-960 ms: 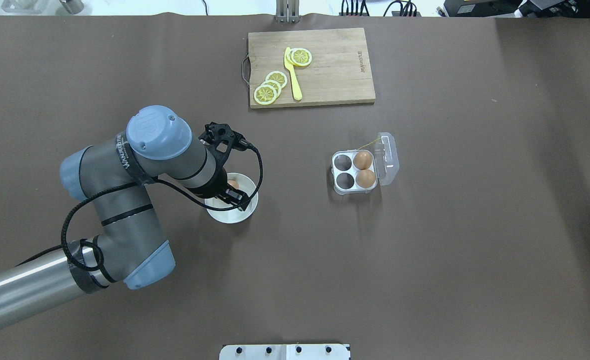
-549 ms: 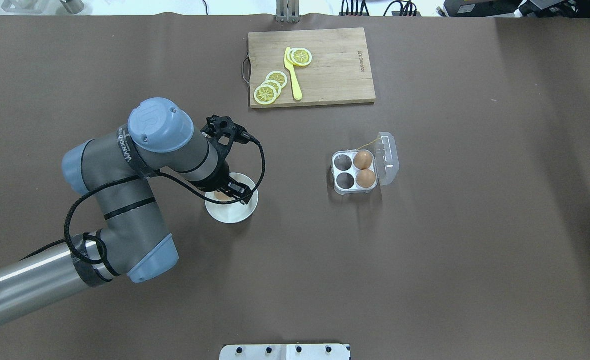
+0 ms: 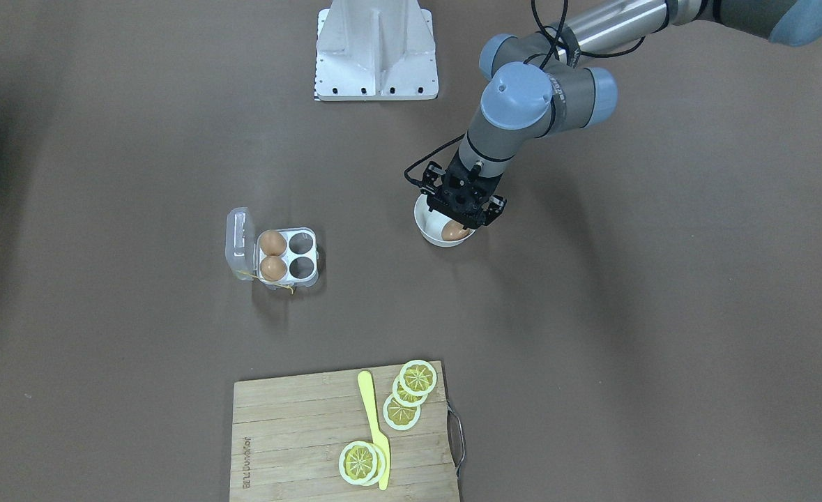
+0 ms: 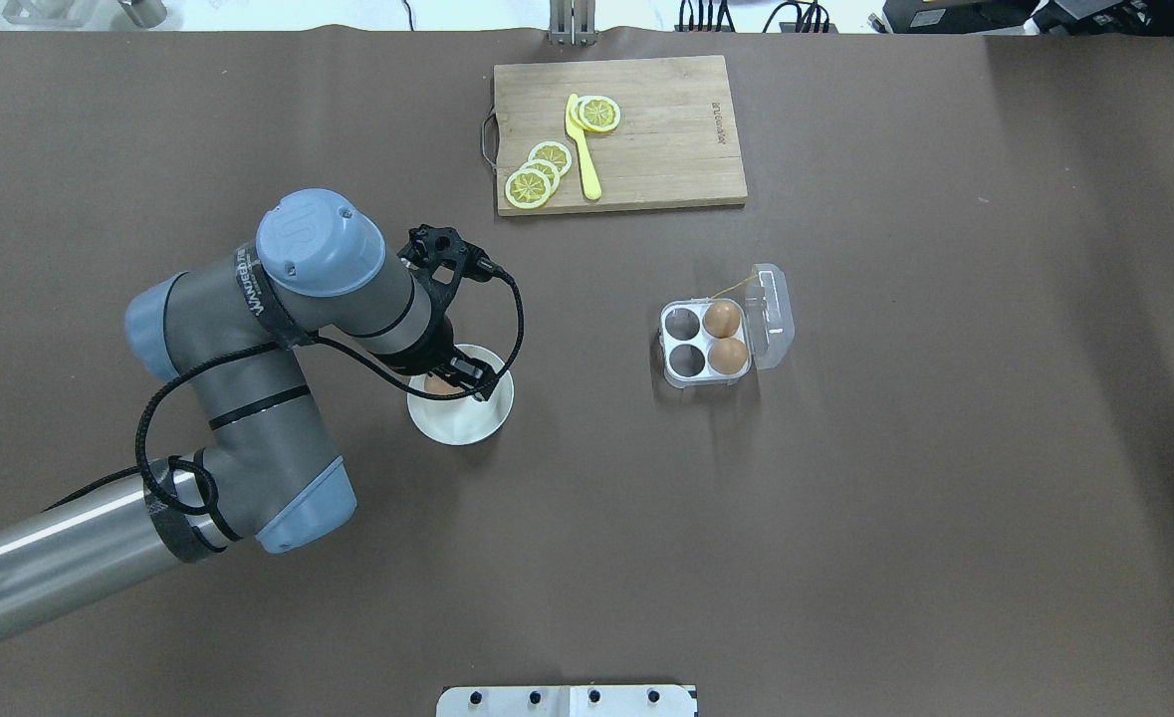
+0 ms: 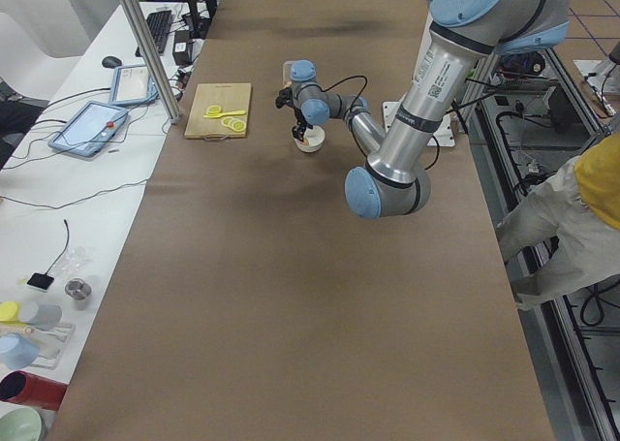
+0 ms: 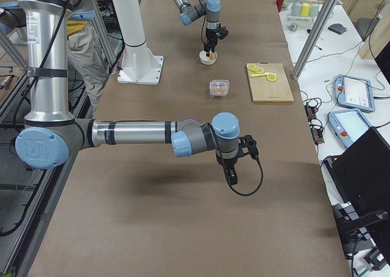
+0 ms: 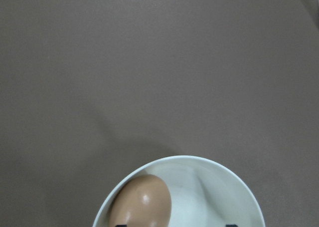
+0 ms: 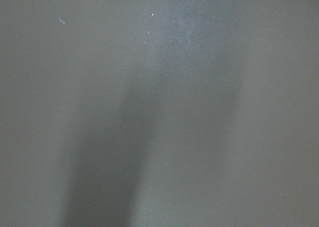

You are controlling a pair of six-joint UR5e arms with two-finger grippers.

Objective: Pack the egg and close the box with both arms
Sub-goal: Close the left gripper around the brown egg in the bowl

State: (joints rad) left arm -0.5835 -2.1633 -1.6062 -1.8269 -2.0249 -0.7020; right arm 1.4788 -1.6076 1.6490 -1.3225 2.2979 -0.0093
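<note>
Pointing down into the bowl, the left gripper is spread near the egg.

The left gripper has shifted from the near part of the bowl toward its far rim. The egg now shows left of it, not beyond.

Bare table between bowl and box, lid folded away, cutting board well apart

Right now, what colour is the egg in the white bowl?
The egg is plain tan-brown, shown clearest in the left wrist view.
</note>
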